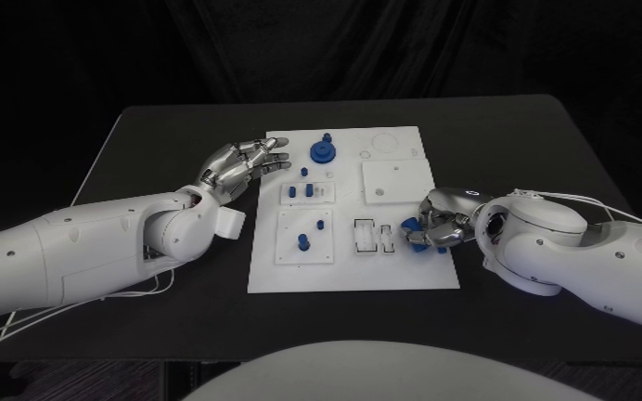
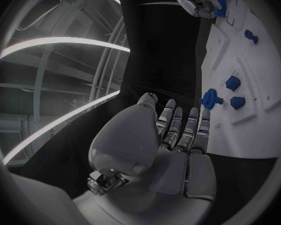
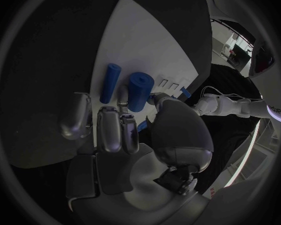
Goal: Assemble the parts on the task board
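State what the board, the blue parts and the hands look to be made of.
Board: likely matte white plastic; flat, even, no glare, with recessed pockets.
Blue parts: probably smooth moulded plastic; uniform colour, soft sheen.
Left hand and right hand: silver, metallic-looking shells with bright highlights; whether metal or coated plastic can't be told.

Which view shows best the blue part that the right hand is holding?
The right wrist view: the blue cylinder stands pinched in the right hand, beside a thinner one. The head view shows only blue slivers under that hand; the left wrist view shows a distant blue dot.
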Available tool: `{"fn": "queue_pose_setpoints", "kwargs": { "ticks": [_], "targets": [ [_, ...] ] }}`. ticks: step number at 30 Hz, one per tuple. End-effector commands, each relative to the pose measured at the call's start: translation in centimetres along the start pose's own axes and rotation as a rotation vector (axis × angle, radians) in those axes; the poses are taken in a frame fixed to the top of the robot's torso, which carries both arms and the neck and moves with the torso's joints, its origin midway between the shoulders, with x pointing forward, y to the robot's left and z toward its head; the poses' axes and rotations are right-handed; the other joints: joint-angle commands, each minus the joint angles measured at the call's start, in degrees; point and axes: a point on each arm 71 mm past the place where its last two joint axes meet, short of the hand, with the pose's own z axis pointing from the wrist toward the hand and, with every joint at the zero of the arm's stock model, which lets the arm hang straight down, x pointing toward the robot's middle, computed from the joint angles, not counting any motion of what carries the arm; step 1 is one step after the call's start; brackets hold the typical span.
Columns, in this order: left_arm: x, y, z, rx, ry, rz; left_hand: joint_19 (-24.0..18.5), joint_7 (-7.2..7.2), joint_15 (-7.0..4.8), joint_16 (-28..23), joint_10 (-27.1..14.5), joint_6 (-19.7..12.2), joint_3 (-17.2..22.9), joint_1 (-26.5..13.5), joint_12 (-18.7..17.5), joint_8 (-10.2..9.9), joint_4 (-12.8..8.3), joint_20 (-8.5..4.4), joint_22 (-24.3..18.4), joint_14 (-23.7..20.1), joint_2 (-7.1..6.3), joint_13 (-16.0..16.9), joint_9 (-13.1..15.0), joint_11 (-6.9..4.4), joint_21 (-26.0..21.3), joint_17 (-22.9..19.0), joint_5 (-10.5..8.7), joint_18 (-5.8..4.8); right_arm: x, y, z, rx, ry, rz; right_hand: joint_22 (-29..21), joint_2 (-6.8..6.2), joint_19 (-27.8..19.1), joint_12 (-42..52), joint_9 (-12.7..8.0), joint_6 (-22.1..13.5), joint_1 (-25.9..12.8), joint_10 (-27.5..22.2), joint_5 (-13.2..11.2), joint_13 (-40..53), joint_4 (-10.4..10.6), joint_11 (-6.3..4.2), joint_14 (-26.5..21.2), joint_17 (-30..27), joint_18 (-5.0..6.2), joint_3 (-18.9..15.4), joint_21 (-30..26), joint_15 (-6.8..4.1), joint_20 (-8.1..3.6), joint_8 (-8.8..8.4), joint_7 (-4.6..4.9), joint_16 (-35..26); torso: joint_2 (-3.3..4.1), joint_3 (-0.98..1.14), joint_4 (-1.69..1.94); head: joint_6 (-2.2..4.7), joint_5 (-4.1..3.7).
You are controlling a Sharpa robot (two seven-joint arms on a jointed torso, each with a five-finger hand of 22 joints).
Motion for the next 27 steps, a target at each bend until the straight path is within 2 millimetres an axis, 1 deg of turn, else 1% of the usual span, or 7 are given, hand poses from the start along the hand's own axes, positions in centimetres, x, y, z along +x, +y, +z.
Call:
{"fn": "queue_pose_setpoints", "kwargs": {
  "ticks": [1,7,11,15,17,22,27],
  "targets": [
    [0.2,0.0,0.0,0.012,0.013,-0.01,0.2,0.4,0.37,0.3,0.1,0.3,0.3,0.6,0.0,0.2,0.1,0.0,0.0,0.1,0.15,0.0,0.0,0.31,0.2,0.0,0.31,-0.09,0.6,-0.3,-0.2,0.007,0.038,0.097,8.4,0.27,0.3,0.2,1.0,-2.0,2.0,6.0,2.1,15.1,-2.0,-0.55,2.7,0.7,-0.31,2.8,0.8,-0.44,-0.58,1.15,-1.19,0.5,0.0,0.01,-0.03,0.0,0.18],
    [0.1,0.0,0.0,0.011,0.011,-0.009,0.2,0.42,0.37,0.3,0.1,0.4,0.3,0.6,0.0,0.3,0.1,0.0,0.0,0.0,0.14,0.0,0.1,0.33,0.2,0.0,0.32,-0.09,0.5,-0.2,-0.6,-0.004,0.025,0.213,8.9,-0.36,0.9,0.2,2.6,-3.6,2.5,6.0,4.6,15.1,-2.4,-0.64,3.2,3.0,-0.7,3.8,3.1,-0.55,-0.75,3.19,-1.25,2.0,0.02,0.02,-0.02,0.0,0.04],
    [0.1,0.0,0.0,0.011,0.011,-0.009,0.2,0.42,0.37,0.3,0.1,0.4,0.3,0.6,0.0,0.3,0.1,0.0,0.0,0.0,0.14,0.0,0.1,0.33,0.2,0.0,0.32,-0.09,0.5,-0.2,-0.9,-0.009,0.016,0.263,9.1,-0.76,1.1,0.2,3.3,-4.9,2.6,6.0,5.2,15.1,-2.7,-0.56,3.3,3.5,-0.84,4.1,3.9,-0.55,-0.77,4.09,-1.15,2.4,-0.03,-0.01,-0.02,0.0,0.0],
    [0.1,0.0,0.0,0.01,0.011,-0.009,0.2,0.42,0.37,0.3,0.1,0.4,0.3,0.6,0.0,0.3,0.1,0.0,0.0,0.0,0.14,0.0,0.1,0.33,0.2,0.0,0.32,-0.09,0.3,-0.1,-1.1,-0.017,-0.002,0.304,9.1,-0.83,1.2,0.2,3.5,-5.4,2.6,6.0,5.3,15.1,-2.8,-0.54,3.3,3.8,-0.88,4.2,4.2,-0.5,-0.76,4.36,-1.09,2.5,0.01,0.04,-0.03,0.0,0.06],
    [0.1,0.0,0.0,0.01,0.011,-0.009,0.2,0.42,0.37,0.3,0.1,0.4,0.3,0.6,0.0,0.3,0.1,0.0,0.0,0.0,0.14,0.0,0.1,0.33,0.2,0.0,0.32,-0.09,0.2,0.0,-1.3,-0.025,-0.012,0.321,9.3,-0.69,1.3,0.2,3.9,-5.7,2.5,6.0,4.7,15.1,-2.9,-0.53,3.5,4.5,-0.97,4.2,4.8,-0.48,-0.75,5.06,-1.11,2.9,-0.02,0.06,-0.03,0.0,0.05],
    [0.1,0.0,0.0,0.009,0.01,-0.008,0.2,0.42,0.37,0.3,0.1,0.4,0.3,0.6,0.0,0.3,0.1,0.0,0.0,0.0,0.14,0.0,0.1,0.33,0.2,0.0,0.32,-0.09,0.2,0.6,-1.4,-0.043,-0.017,0.326,9.3,-0.59,1.3,0.2,4.2,-6.1,2.1,6.0,3.2,15.1,-2.8,-0.51,3.5,4.5,-0.99,4.2,5.1,-0.47,-0.74,5.63,-1.09,3.1,-0.02,0.0,-0.04,0.0,0.08],
    [0.1,0.0,0.0,0.008,0.01,-0.008,0.2,0.42,0.37,0.3,0.1,0.4,0.3,0.6,0.0,0.3,0.1,0.0,0.0,0.0,0.14,0.0,0.1,0.33,0.2,0.0,0.32,-0.09,0.1,1.3,-1.4,-0.063,-0.021,0.299,9.2,-0.43,1.2,0.2,4.1,-6.6,1.7,6.0,-0.2,15.1,-2.6,-0.45,3.3,4.2,-0.95,4.1,5.1,-0.42,-0.69,5.88,-1.03,3.0,-0.02,-0.01,-0.02,0.0,0.02]
  ]
}}
